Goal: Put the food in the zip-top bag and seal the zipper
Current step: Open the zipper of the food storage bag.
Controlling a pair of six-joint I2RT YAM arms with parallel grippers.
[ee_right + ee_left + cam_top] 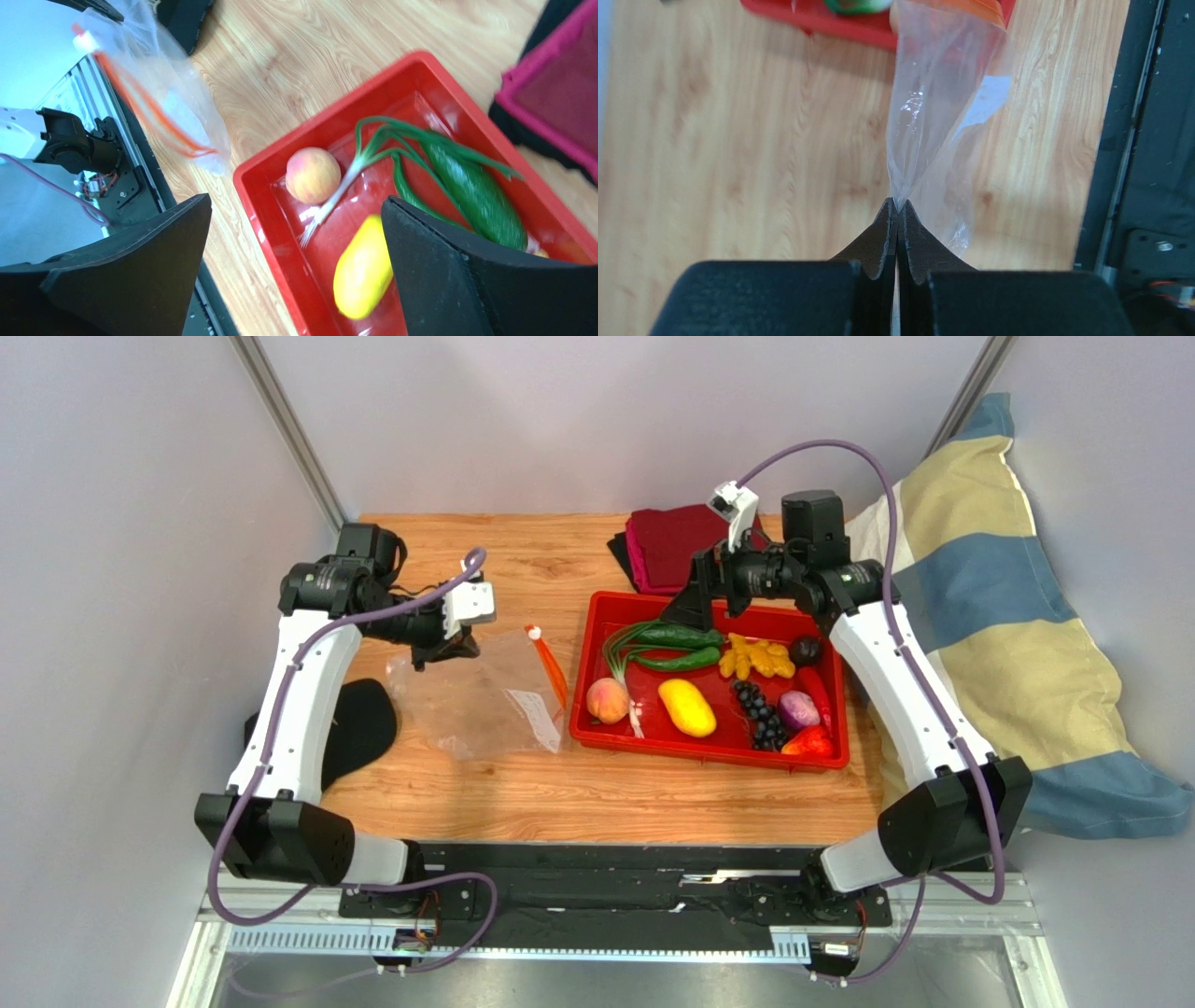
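Observation:
The clear zip-top bag (477, 703) hangs from my left gripper above the wooden table left of the red tray, its red zipper (550, 665) along the edge nearest the tray. My left gripper (428, 641) is shut on the bag's far left corner, and the left wrist view shows the plastic (934, 105) pinched at the fingertips (898, 204). The food sits in the tray: peach (608, 700), yellow fruit (687, 707), grapes (760, 714), purple onion (798, 709), red piece (809, 742), knobbly yellow piece (753, 660). My right gripper (697, 602) hangs open above the tray's far left part, over the green vegetables.
The red tray (709, 749) also holds green vegetables (680, 636). Folded dark red cloths (680, 539) lie behind it. A striped pillow (1010, 644) rests off the table's right side. A black cap (358, 728) lies under the left arm.

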